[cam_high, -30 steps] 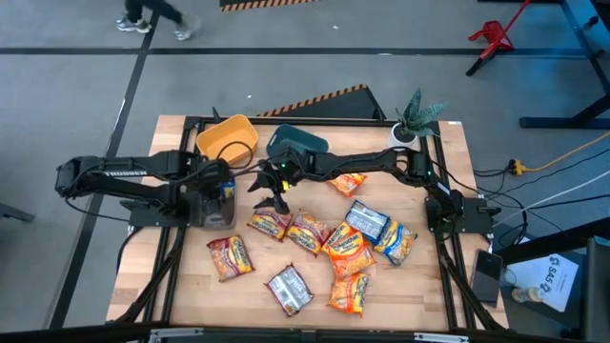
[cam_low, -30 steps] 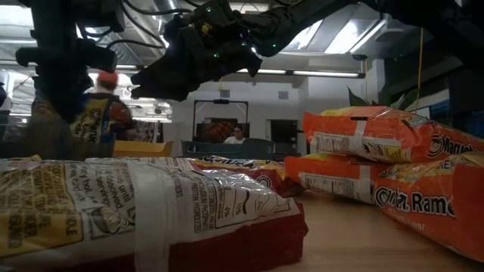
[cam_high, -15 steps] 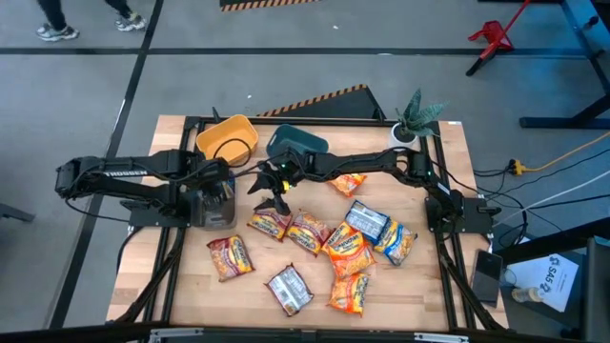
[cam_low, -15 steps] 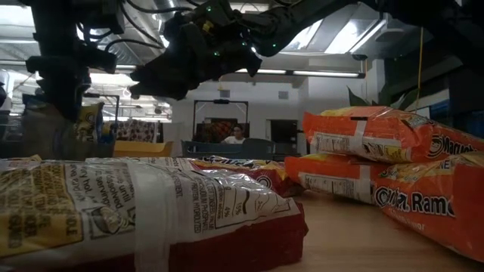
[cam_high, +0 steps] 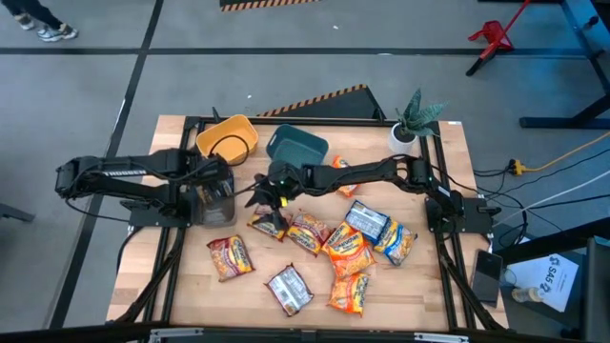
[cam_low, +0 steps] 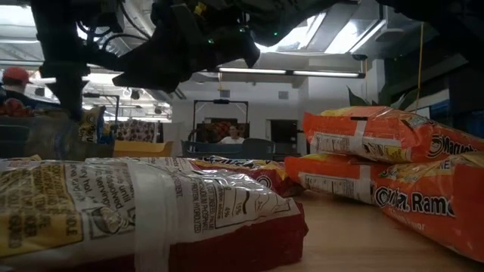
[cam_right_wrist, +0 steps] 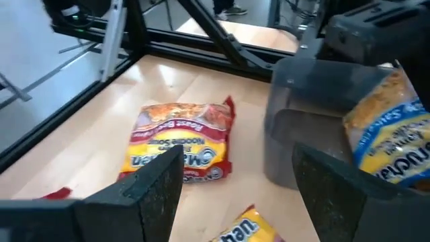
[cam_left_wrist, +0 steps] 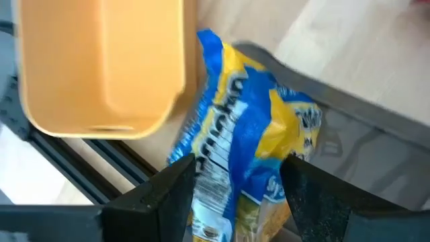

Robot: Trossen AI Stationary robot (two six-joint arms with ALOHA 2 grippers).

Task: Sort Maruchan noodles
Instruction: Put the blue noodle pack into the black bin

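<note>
Several Maruchan noodle packets lie flat on the table: orange ones (cam_high: 348, 246), a red one (cam_high: 229, 255), a silver one (cam_high: 289, 289) and blue ones (cam_high: 367, 221). A blue-and-yellow packet (cam_left_wrist: 248, 141) stands tilted in a grey bin (cam_high: 214, 202), its top sticking out (cam_right_wrist: 386, 138). My left gripper (cam_high: 217, 189) hangs open over that bin, a finger on each side of the packet's upper end. My right gripper (cam_high: 269, 198) hovers open and empty above the table beside the grey bin, near a red packet (cam_right_wrist: 178, 144). My left gripper points down into the grey bin with its fingers (cam_left_wrist: 168, 198) on either side of the blue packet's upper end (cam_left_wrist: 232, 168). Whether they touch the packet I cannot tell. The packet rests inside the bin, leaning on its wall.
A yellow bin (cam_high: 229, 138) and a teal bin (cam_high: 297, 145) stand at the far edge, with a potted plant (cam_high: 415, 119) at the far right. Black frame rails run along the table's sides. Bare wood shows near the front left corner. A person sits in the room behind.
The blue packet has sunk from under my left gripper into the grey bin and now stands lower behind the bin's wall. My right gripper has swung a little toward the table's near edge, staying open.
</note>
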